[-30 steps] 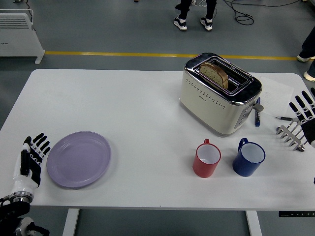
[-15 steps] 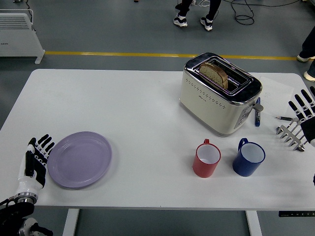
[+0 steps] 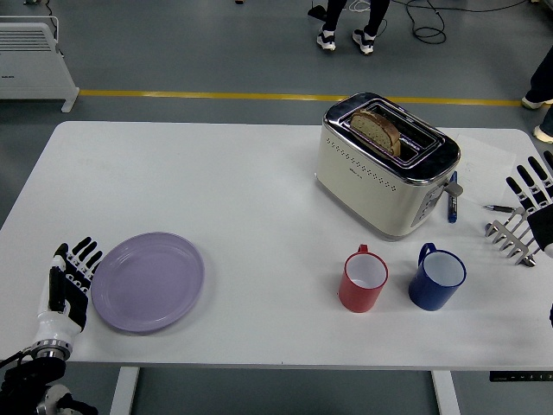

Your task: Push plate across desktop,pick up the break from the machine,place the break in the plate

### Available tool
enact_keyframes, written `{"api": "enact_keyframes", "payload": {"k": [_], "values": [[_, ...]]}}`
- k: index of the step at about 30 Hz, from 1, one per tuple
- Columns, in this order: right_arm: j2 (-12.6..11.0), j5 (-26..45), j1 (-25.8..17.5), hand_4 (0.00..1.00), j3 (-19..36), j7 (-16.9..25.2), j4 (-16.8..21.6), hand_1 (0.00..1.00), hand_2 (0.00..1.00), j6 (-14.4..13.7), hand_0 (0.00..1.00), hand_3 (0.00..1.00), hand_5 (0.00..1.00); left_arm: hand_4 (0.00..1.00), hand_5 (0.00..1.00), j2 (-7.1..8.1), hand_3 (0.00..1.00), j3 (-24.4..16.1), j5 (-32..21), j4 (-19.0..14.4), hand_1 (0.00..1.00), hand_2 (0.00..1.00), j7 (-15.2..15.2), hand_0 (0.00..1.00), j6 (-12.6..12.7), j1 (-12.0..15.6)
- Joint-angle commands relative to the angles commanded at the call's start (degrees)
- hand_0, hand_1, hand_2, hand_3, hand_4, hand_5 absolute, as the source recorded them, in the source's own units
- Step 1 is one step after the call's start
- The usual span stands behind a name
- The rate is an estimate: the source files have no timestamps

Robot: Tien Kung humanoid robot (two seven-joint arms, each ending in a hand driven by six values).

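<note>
Near the table's (image 3: 216, 186) front left corner, seen from the head camera, the robot's left hand (image 3: 69, 281) rests with its fingers (image 3: 84, 256) straight and slightly spread, holding nothing, their tips at the left rim of the lilac plate (image 3: 148, 280). Whether the fingertips actually press the rim cannot be told. The plate lies flat close to the front edge, well apart from everything else on the white surface.

Toward the back right of the table stands the cream and chrome toaster (image 3: 386, 164), set at an angle to the table's edges. A slice of brown bread (image 3: 375, 130) stands upright in one of its top slots, its crust rising above the chrome. The lever sticks out of the toaster's right end, and a blue pen (image 3: 452, 201) lies just beside that end.

Between the toaster and the front edge stand two mugs, both upright and side by side without touching: the red mug (image 3: 362, 279) on the left and the blue mug (image 3: 436, 277) on the right, each white inside with its handle toward the back.

At the right edge, the robot's right hand (image 3: 536, 192) shows only in part, its dark fingers extended and apart and gripping nothing, above a small metal rack (image 3: 511, 237) that sits on the table.

Beyond the far edge, a person's shoes (image 3: 346, 39) stand on the grey floor past a yellow floor line (image 3: 199, 95), and a white heater (image 3: 33, 56) stands at the upper left.
</note>
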Motion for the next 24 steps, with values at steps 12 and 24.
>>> {"api": "enact_keyframes", "payload": {"k": [12, 24], "values": [[-0.01, 0.05, 0.00, 0.456, 0.03, 0.04, 0.05, 0.702, 0.705, 0.04, 0.736, 0.707, 0.482, 0.552, 0.998, 0.00, 0.749, 4.03, -4.63, -0.50, 0.821, 0.840, -0.51, 0.804, -0.68, 0.84], [0.04, 0.08, 0.07, 0.456, -0.10, 0.06, 0.00, 0.701, 0.704, 0.04, 0.736, 0.707, 0.482, 0.553, 0.998, 0.00, 0.745, 7.74, -6.71, -1.79, 0.812, 0.834, -0.14, 0.794, -1.89, 0.72]]}}
